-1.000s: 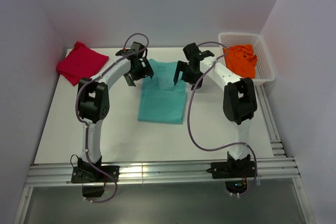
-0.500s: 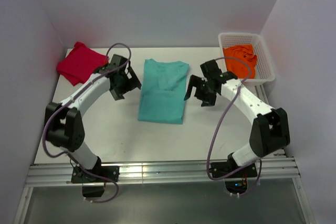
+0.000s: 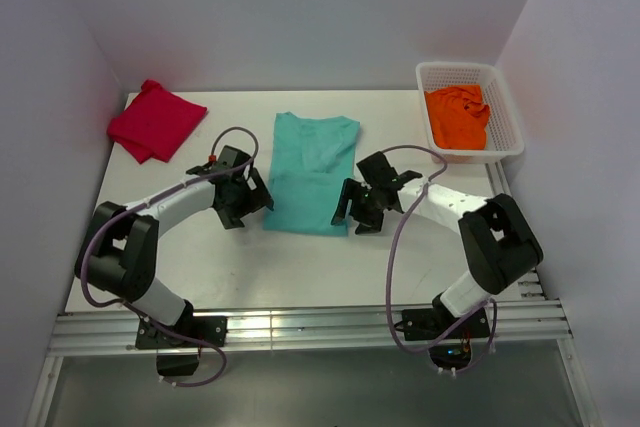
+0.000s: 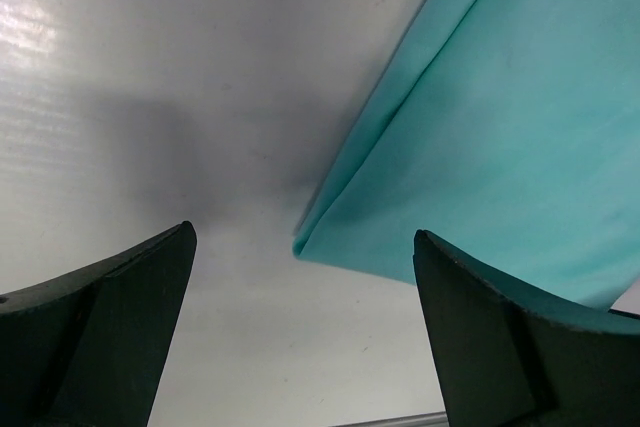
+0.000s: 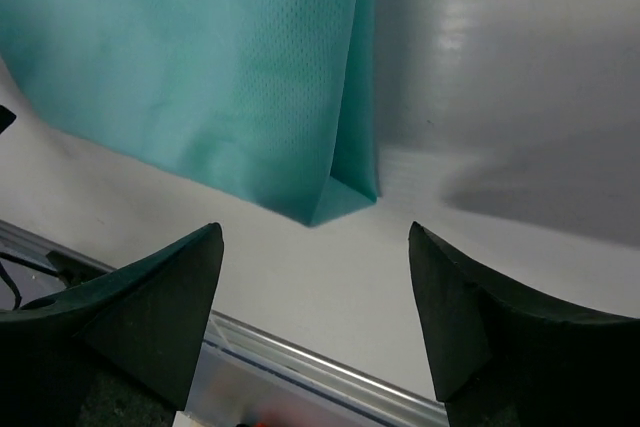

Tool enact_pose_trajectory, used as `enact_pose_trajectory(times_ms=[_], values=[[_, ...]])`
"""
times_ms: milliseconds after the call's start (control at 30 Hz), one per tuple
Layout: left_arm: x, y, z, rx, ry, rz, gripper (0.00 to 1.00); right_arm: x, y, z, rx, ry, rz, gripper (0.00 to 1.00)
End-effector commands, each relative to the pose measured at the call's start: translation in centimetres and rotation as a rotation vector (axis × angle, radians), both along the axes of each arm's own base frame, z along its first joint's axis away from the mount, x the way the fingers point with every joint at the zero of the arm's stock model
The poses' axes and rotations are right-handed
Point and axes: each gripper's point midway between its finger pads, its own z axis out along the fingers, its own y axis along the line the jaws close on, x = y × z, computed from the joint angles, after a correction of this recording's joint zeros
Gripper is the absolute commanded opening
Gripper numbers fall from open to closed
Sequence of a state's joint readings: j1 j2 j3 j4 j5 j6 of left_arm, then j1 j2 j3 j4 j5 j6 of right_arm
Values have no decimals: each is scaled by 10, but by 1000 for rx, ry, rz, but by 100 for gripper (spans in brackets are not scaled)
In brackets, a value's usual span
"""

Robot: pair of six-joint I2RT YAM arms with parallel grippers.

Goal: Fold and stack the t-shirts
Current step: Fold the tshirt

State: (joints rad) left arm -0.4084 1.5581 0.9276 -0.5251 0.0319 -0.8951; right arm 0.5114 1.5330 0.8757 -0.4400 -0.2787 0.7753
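Jaws on the left gripper (image 4: 303, 237) stand wide apart, with nothing in them. The right gripper (image 5: 315, 232) is wide too, and it holds nothing. Each one sits low over the table (image 3: 300, 267) and points at a near corner of the teal shirt (image 3: 312, 172). The left one is at the left corner and the right one is at the right corner. In the wrist views each corner shows in the gap between the fingers, but I cannot tell if anything touches it.

Both arms are bent and reach in from the sides, with their elbows pushed out. They look like two arms about to hug the shirt.

The teal shirt lies flat in the middle of the table. Its sides are folded in, so it is one long strip. I think the job now is the next fold of this shirt. To do it, both grippers must go down, pinch the two near corners at the same time, and carry them up to the neck end.

The red shirt (image 3: 155, 122) lies folded at the far left. The orange shirt (image 3: 458, 115) is bunched up in the basket (image 3: 510, 137), so it looks not yet done.
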Motion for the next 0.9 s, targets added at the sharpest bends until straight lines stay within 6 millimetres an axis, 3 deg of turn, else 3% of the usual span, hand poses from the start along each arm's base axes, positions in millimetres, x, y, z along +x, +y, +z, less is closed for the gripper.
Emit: enact_pose_trajectory(times_ms=[0, 167, 300, 533, 867], values=[[20, -12, 10, -39, -64, -16, 96, 14, 16, -4, 28, -48, -23, 77], [19, -12, 8, -30, -51, -17, 94, 3, 18, -23, 13, -23, -26, 60], [14, -12, 9, -27, -51, -16, 94, -11, 13, -37, 0, 7, -37, 53], [6, -13, 8, -29, -51, -15, 92, -29, -1, -48, -33, 18, -46, 53], [6, -16, 8, -20, -50, -27, 92, -29, -19, -36, -100, -33, -62, 57]])
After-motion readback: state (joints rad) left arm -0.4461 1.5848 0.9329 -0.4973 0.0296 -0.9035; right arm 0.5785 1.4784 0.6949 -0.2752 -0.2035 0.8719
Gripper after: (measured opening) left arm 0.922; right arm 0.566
